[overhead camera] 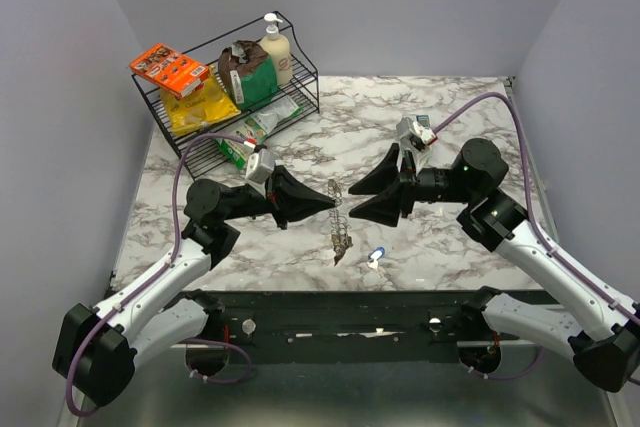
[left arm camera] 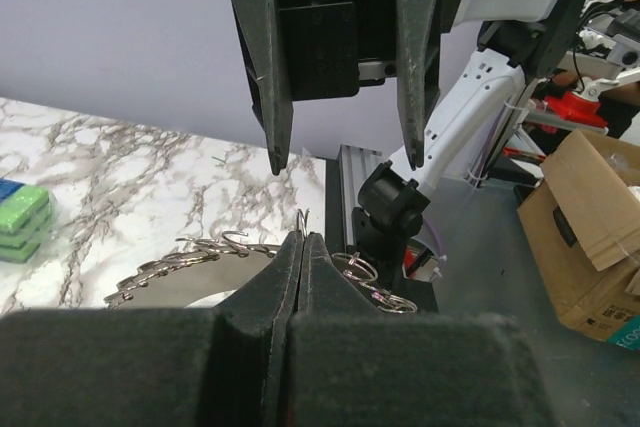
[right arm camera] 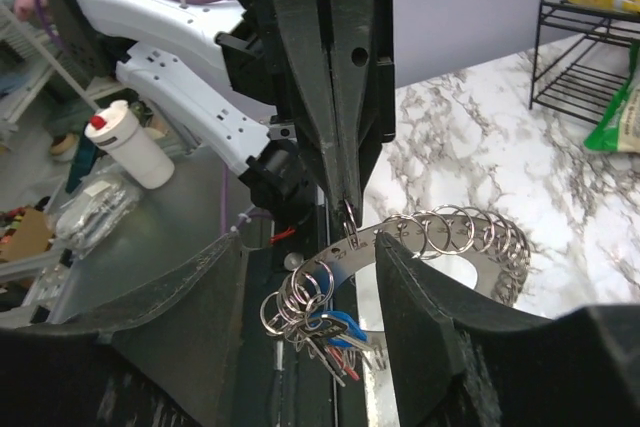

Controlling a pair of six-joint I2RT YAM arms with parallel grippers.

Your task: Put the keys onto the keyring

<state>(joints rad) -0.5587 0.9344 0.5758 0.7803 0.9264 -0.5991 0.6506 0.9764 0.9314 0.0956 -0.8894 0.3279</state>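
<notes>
The keyring (overhead camera: pixel 340 228) hangs upright above the table's middle, a silvery band (right arm camera: pixel 470 265) strung with several small split rings. My left gripper (overhead camera: pixel 328 203) is shut on one of those small rings (left arm camera: pixel 302 221). A bunch of keys (right arm camera: pixel 335 332) with blue and red heads dangles from the band's lower end. My right gripper (right arm camera: pixel 310 252) faces the left one, open, both fingertips just short of the band near that pinched ring. A loose key (overhead camera: pixel 376 257) with a light blue head lies on the marble nearer the front edge.
A black wire rack (overhead camera: pixel 300 75) with snack packs and a soap bottle (overhead camera: pixel 276 45) stands at the back left. A green block (left arm camera: pixel 20 222) lies on the marble. The black front rail (overhead camera: pixel 340 312) runs just below the loose key. A cardboard box (left arm camera: pixel 590 227) sits beyond the table.
</notes>
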